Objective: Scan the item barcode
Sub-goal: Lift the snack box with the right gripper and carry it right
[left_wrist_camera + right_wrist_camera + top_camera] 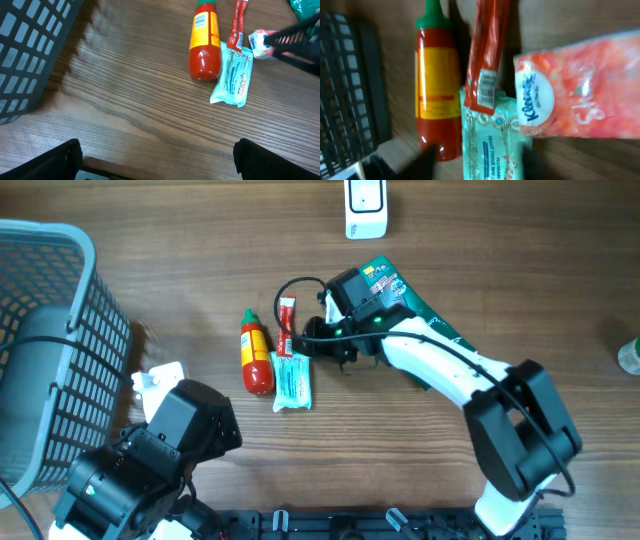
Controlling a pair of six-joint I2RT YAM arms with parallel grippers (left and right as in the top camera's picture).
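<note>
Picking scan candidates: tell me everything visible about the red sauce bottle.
The red sauce bottle is glossy plastic by the look, with a green cap and a yellow label. It lies on its side on the wooden table, cap pointing away from the robot. The teal wipes pack sits close by its base; contact unclear. Nothing grips it.

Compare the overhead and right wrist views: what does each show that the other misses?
Only overhead: the scanner at the table's far edge and the green packet. Only right wrist: the Kleenex pack, hidden from above. Both: the sauce bottle, the red stick and the wipes pack, lying side by side.
</note>
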